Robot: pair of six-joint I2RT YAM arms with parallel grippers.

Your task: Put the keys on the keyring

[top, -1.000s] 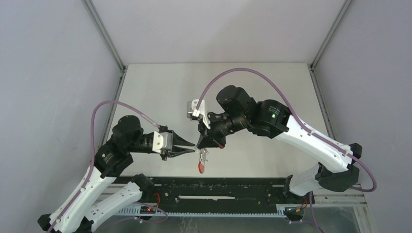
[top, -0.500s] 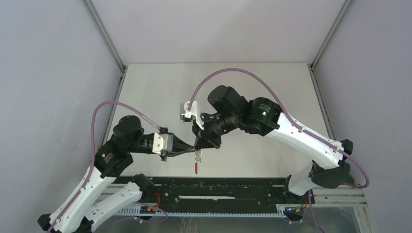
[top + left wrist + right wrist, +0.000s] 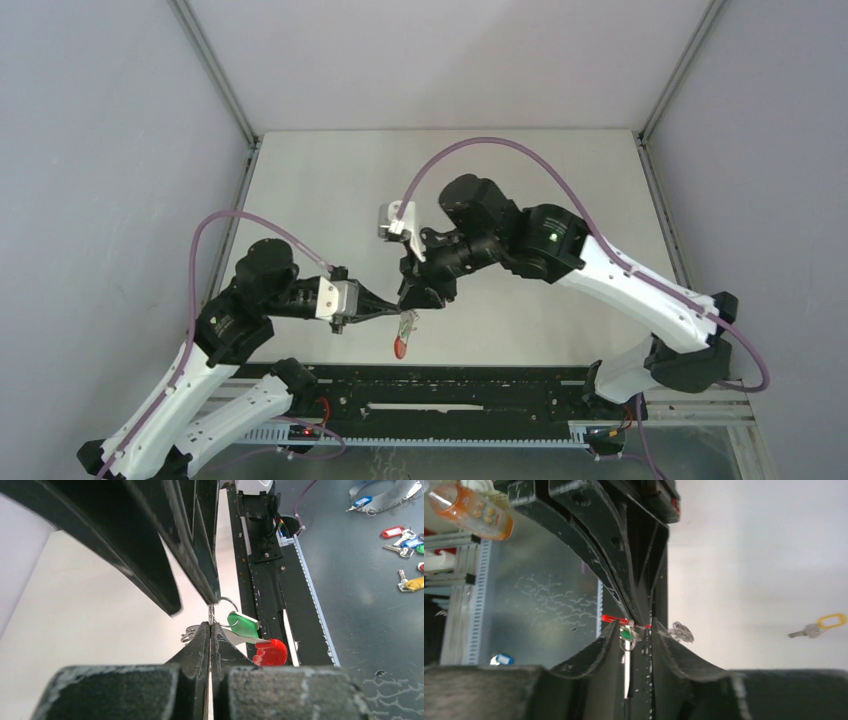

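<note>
While the left fingers are clenched flat on the thin wire of the keyring, the right fingers stand parted just opposite. In the left wrist view one right tip touches the wire at 12 o'clock of that grasp, and nothing shows the pair pinching it. From the grasp the keyring trails toward 4 o'clock. A small loop carries the green-headed key, with the red tag just beyond. In the top view the bundle dangles toward 6 o'clock. The yellow-headed key lies loose on the counter, well apart at 3 o'clock from the right fingers in the right wrist view. Its long axis runs 3 to 9, plastic head at 3 and blade pointing back toward 9. The right arm looks nearer to it, and with the left busy holding the keyring, fetching it probably falls to the right.
</note>
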